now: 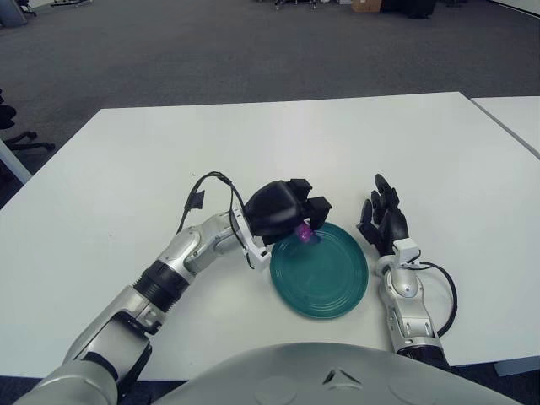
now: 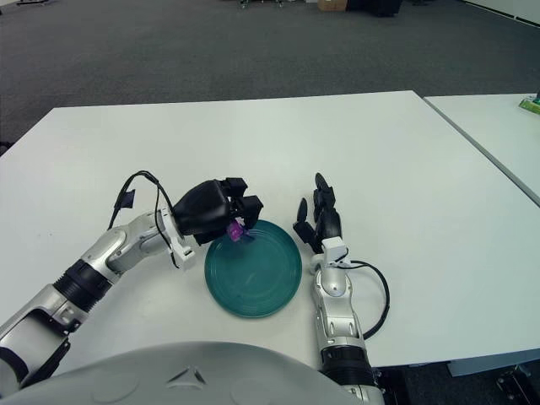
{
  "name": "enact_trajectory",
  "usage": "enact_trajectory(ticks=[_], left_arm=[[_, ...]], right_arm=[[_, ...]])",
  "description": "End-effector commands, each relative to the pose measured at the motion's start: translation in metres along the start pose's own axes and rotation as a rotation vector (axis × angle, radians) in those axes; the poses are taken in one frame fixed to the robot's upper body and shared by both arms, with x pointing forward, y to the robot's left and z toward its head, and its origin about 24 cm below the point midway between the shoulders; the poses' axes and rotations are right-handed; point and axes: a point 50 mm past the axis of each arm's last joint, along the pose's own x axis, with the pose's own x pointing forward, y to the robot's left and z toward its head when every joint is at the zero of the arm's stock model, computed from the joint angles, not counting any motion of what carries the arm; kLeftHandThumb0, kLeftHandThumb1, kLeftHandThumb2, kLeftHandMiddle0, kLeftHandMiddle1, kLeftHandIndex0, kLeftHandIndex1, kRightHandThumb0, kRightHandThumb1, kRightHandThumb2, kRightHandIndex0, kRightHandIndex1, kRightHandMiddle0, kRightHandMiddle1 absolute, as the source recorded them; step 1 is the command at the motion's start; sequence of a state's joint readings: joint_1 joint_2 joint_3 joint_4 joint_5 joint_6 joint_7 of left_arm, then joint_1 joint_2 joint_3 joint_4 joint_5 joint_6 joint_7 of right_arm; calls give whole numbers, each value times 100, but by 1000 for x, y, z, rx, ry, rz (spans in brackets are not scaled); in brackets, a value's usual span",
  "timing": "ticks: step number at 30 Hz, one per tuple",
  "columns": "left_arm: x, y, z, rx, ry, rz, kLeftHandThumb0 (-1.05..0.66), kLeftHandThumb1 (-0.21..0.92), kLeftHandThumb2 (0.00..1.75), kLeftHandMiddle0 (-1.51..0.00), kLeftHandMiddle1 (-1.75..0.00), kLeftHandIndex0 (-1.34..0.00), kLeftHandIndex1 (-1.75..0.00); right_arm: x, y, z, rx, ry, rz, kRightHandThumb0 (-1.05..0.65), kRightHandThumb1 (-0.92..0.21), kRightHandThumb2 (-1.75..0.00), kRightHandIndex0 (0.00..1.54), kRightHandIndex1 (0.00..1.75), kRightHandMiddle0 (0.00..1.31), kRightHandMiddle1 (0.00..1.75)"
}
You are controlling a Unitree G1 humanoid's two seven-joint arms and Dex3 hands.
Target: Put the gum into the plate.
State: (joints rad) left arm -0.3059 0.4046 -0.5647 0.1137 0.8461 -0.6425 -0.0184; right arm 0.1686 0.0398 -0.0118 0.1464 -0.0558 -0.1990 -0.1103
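A teal plate [image 1: 325,283] lies on the white table [image 1: 253,152] near its front edge. My left hand [image 1: 291,211] hangs over the plate's upper left rim, fingers curled around a small purple gum pack [image 1: 305,231], which shows just above the plate's surface; the pack also shows in the right eye view [image 2: 236,231]. My right hand [image 1: 384,218] shows just right of the plate with its fingers spread, holding nothing.
A second white table [image 1: 515,118] stands to the right with a narrow gap between. Grey carpet lies beyond the far edge. A black cable [image 1: 202,198] loops off my left forearm. A dark chair base [image 1: 17,139] shows at far left.
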Motion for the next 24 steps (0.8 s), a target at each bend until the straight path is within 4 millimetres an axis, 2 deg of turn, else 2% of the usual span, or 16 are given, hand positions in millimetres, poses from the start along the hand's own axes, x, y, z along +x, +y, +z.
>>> enact_trajectory(ticks=[1,5,7,8,9,10,11,13,15,17,19,20,21,22,23,24], left_arm=[[2,2,-1,26,7,-53,0,2,165,-85,-171,-61,-175],[2,0,0,12,15,-43,0,1,165,-86,-167,-62,-175],[2,-1,1,-10,15,-39,0,10,156,-79,-169,-55,-175],[2,-1,1,-20,13,-38,0,18,146,-73,-168,-50,-175],[2,-1,1,-29,11,-41,0,31,130,-64,-166,-42,-175],[2,-2,1,-35,10,-42,-1,50,104,-54,-159,-34,-174],[2,-2,1,-40,8,-45,-1,57,93,-51,-156,-30,-174],[1,-2,2,-48,4,-49,-21,78,65,-33,-140,-27,-171],[1,-3,2,-53,2,-50,-48,82,54,-23,-124,-14,-151],[0,-3,2,-57,-3,-50,-65,86,47,-18,-110,-7,-134],[-1,-4,2,-59,-8,-51,-87,89,47,-12,-62,-3,-86],[-1,-4,2,-59,-9,-52,-93,90,47,-11,-44,-2,-69],[-2,-4,1,-58,-14,-48,-96,91,48,-11,-37,-1,-64],[-2,-4,1,-58,-18,-46,-99,91,50,-7,-26,-1,-47],[-3,-3,0,-60,-24,-40,-100,91,51,-6,-22,-1,-41],[-4,-3,0,-61,-28,-37,-102,92,52,-4,-14,0,-27]], right_arm=[[-28,-5,-55,-7,308,-12,-71,-92,-92,6,0,0,18],[-29,-4,-55,-4,307,-10,-70,-92,-93,6,0,0,18],[-29,-4,-55,-1,304,-12,-69,-92,-93,6,0,0,19],[-29,-4,-55,0,302,-12,-69,-92,-93,6,0,0,20],[-30,-4,-55,-1,298,-13,-69,-92,-93,7,0,0,21],[-30,-4,-55,-2,296,-13,-69,-92,-93,7,0,0,21],[-30,-4,-55,-5,292,-13,-69,-92,-93,7,1,0,22],[-30,-4,-55,-13,285,-10,-69,-92,-93,7,1,0,22],[-30,-4,-55,-19,280,-7,-70,-92,-93,7,1,0,23],[-29,-4,-55,-40,275,3,-71,-92,-92,7,1,0,23],[-28,-5,-54,-56,271,10,-73,-92,-92,7,0,0,20],[-28,-5,-54,-58,270,12,-74,-92,-91,7,0,0,19],[-28,-5,-55,-61,272,13,-75,-92,-91,7,0,0,19],[-28,-5,-55,-62,273,15,-76,-92,-91,7,0,0,17],[-28,-5,-56,-64,277,17,-77,-92,-91,6,0,0,16],[-27,-5,-56,-64,279,19,-78,-92,-91,5,0,0,14]])
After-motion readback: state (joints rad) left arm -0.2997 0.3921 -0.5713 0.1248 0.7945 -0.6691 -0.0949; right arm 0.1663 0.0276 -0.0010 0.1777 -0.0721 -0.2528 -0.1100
